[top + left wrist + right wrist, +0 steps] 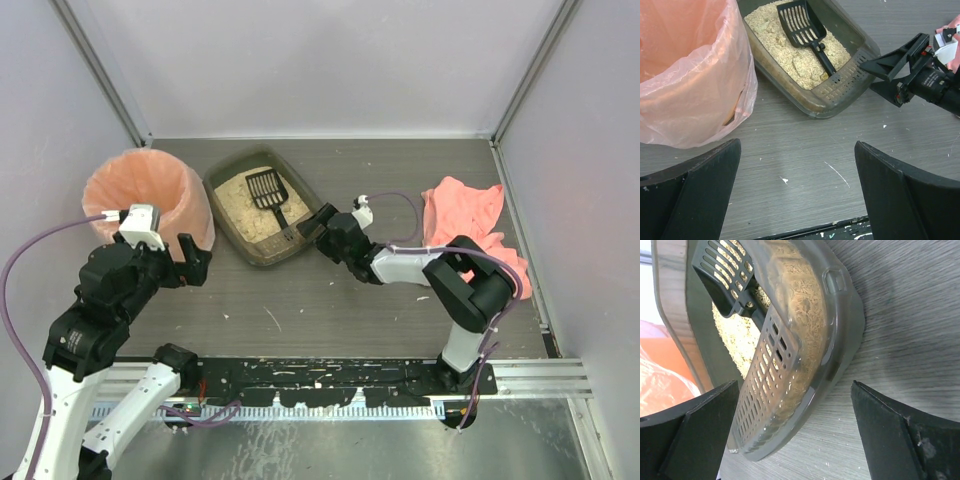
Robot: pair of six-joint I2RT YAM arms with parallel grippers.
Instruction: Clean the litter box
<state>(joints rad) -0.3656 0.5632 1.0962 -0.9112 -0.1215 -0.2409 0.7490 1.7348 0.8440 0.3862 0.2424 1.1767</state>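
The litter box [272,257] is a shallow dark olive tray with beige litter, lying at an angle at mid table. A black slotted scoop [268,187] lies in it, its handle pointing at the near right corner. My right gripper [318,222] is open and empty, low, just off that corner. In the right wrist view the box's perforated corner [840,340] sits between the spread fingers [795,385], and the scoop lies beyond the left finger's tip. My left gripper [192,258] is open and empty above bare table [797,150], near the box [840,87] and the scoop [802,25].
A round bin lined with a peach-pink bag [148,195] stands left of the box, close to my left gripper [690,75]. A pink cloth [465,215] lies at the right by the wall. Grey walls close in the table on three sides.
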